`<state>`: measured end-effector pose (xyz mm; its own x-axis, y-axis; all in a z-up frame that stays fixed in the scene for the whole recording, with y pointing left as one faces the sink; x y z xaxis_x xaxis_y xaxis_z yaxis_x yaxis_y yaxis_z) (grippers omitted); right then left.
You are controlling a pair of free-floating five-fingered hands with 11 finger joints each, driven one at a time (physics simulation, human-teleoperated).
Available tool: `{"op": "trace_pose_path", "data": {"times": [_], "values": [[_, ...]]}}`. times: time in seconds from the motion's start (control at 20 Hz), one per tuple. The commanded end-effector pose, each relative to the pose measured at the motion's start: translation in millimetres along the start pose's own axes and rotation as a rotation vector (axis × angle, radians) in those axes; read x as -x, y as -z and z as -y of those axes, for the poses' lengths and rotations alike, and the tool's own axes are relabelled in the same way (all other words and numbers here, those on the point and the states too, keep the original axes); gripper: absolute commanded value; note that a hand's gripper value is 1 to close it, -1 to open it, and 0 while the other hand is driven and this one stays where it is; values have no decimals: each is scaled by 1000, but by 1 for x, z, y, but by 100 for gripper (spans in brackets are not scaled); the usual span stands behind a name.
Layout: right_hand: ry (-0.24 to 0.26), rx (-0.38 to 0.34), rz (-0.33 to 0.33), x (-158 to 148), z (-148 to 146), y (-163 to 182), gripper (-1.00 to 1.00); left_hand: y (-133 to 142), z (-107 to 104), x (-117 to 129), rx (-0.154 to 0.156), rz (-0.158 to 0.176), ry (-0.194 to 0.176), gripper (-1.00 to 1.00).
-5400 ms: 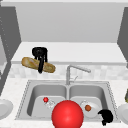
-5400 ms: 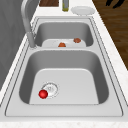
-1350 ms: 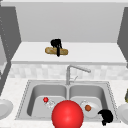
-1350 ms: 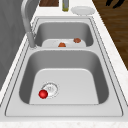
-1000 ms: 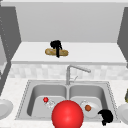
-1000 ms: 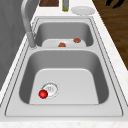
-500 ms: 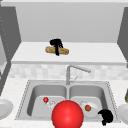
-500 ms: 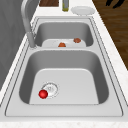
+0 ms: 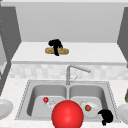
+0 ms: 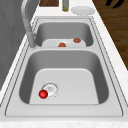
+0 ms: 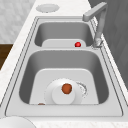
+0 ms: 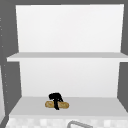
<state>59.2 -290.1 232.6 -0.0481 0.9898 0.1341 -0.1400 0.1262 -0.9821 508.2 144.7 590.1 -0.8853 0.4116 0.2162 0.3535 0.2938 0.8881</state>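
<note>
Bread (image 9: pixel 57 51) lies on the lower shelf (image 9: pixel 100 53), upper-centre of frame, long axis left-right, left hand (image 9: pixel 55 44) on top with fingers curled round its middle; right hand (image 9: pixel 106 116) hangs lower right, fingers curled.

I am in a kitchen: before me a steel double-basin sink (image 9: pixel 110 95) sits in a pale stone-look counter (image 9: pixel 15 87), with a curved faucet (image 9: pixel 72 71) rising at twelve o'clock from the divider. Beyond the faucet, a tiled backsplash (image 9: pixel 37 71) runs under open white cabinet shelves (image 12: pixel 65 55). White plates (image 11: pixel 63 93) lie in the right basin and on the counter at three and nine o'clock.
</note>
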Motion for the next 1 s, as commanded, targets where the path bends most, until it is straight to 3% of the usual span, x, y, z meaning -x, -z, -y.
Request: {"op": "trace_pose_path", "data": {"times": [0.0, 0.2, 0.35, 0.4, 0.45, 0.5, 0.65, 0.95], "values": [[0, 0, 0, 0, 0, 0, 0, -11, 27, 7, -51, -38, 37, 100], [0, 0, 0, 0, 0, 0, 0, -11, 28, 5, -84, -22, 49, 100], [0, 0, 0, 0, 0, 0, 0, -13, 23, 0, -98, -8, 16, 100], [0, 0, 0, 0, 0, 0, 0, -14, 19, -1, -98, 1, 8, -100], [0, 0, 0, 0, 0, 0, 0, -14, 7, 0, -100, 2, 102, -100], [0, 0, 0, 0, 0, 0, 0, -15, 1, -1, -87, 12, 156, -100], [0, 0, 0, 0, 0, 0, 0, -15, -14, -3, -53, 32, 229, -100], [0, 0, 0, 0, 0, 0, 0, -5, -30, -5, -35, 14, 199, -100]]}}
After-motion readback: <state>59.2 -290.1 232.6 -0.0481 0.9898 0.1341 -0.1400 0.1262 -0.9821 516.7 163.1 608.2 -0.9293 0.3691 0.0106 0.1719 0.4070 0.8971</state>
